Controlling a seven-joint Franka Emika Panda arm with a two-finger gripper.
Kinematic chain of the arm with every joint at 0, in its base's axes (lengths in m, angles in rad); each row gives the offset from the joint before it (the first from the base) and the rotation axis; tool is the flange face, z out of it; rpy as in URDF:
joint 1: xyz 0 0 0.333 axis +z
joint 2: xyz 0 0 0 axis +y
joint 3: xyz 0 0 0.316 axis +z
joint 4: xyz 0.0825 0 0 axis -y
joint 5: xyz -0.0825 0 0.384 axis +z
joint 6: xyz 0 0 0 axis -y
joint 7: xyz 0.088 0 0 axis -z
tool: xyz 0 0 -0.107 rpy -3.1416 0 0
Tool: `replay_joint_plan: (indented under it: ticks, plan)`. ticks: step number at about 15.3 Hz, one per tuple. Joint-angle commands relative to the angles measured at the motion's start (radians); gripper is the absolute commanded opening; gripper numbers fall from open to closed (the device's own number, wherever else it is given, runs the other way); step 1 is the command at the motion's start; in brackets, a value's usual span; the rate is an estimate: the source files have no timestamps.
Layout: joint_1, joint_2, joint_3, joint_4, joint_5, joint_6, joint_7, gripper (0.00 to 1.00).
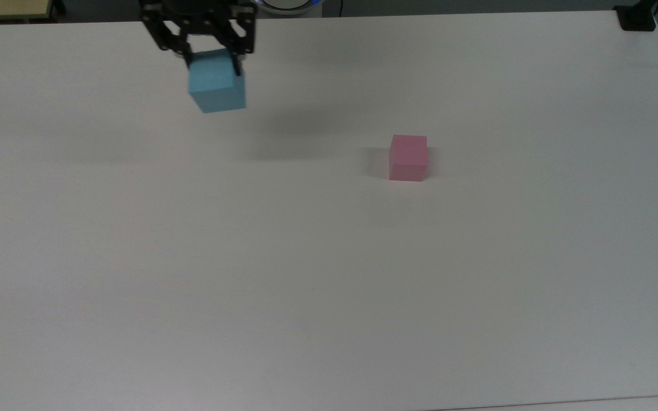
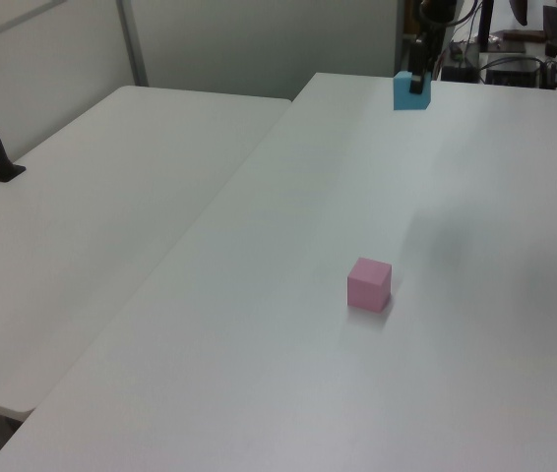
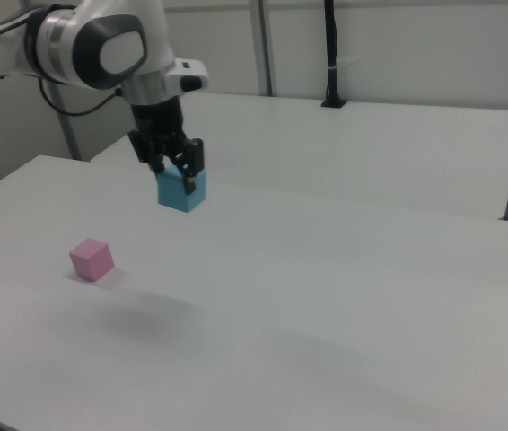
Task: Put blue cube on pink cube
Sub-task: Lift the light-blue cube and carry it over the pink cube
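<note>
Up in the air went the blue cube [image 1: 217,85], clamped between the two black fingers [image 1: 239,54] of the pincer [image 1: 213,61], well clear of the white bench [image 1: 329,274]. In the top view it hung near the far edge, left of centre, with its soft shadow lying on the bench off to the top view's right. The right view had the pincer [image 3: 175,175] pointing straight down from the white arm [image 3: 101,45], the blue cube [image 3: 181,190] gripped by its upper part and hanging below the fingers. The pink cube [image 1: 408,157] sat flat on the bench, well apart, to the top view's right and nearer. In the left view the blue cube [image 2: 411,90] hovered far back, the pink cube [image 2: 369,284] alone in the middle. In the right view the pink cube [image 3: 91,259] lay lower left of the load.
</note>
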Motion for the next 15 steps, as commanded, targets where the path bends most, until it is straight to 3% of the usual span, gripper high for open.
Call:
replay_joint_plan:
  ticks: [1,5,8,15]
  plan:
    - [0.090,-0.002,-0.009,-0.017,0.007,-0.003,0.097,0.63]
    - [0.185,0.010,0.010,-0.012,0.005,0.003,0.235,0.63]
    - [0.239,0.062,0.028,0.048,-0.003,0.001,0.341,0.63]
    - [0.380,0.145,0.028,0.071,-0.035,0.059,0.515,0.62]
